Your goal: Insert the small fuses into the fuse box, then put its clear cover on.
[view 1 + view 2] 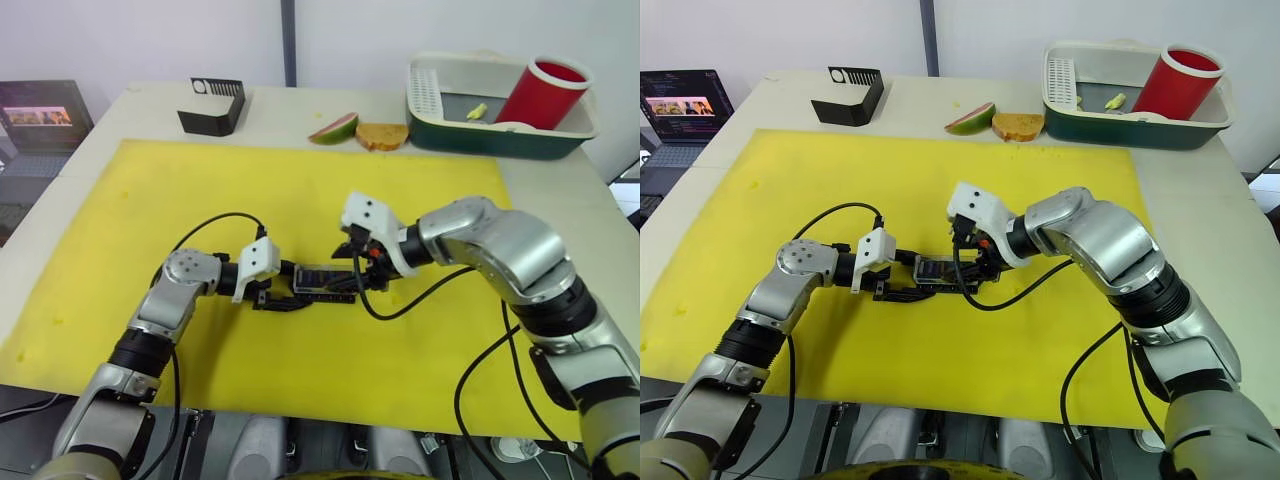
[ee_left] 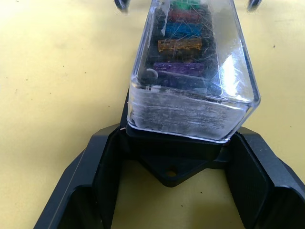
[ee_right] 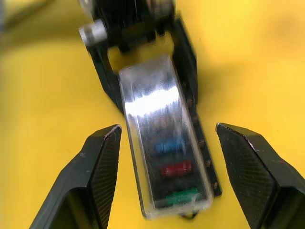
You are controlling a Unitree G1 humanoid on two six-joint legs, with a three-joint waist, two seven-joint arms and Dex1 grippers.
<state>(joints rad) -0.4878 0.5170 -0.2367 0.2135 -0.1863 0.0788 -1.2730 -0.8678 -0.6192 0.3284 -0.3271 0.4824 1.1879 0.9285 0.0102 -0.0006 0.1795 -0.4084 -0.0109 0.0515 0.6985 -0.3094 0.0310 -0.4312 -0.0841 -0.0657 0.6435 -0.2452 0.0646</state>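
Observation:
The black fuse box [image 1: 322,280] lies on the yellow mat [image 1: 300,190], with the clear cover [image 2: 190,109] sitting on top of it. Through the cover I see several small fuses [image 2: 183,45] in their slots: purple, amber, blue, red and green. My left gripper [image 1: 298,288] is shut on the box's black base at its left end. At the box's right end my right gripper [image 3: 169,131] stands open, its fingers [image 3: 102,157] wide apart on either side and clear of the cover.
At the back of the table are a black slotted holder [image 1: 213,106], a fruit slice [image 1: 334,128] and a piece of bread [image 1: 382,135]. A green bin [image 1: 500,140] at back right holds a red cup [image 1: 541,93]. A laptop [image 1: 40,115] sits far left.

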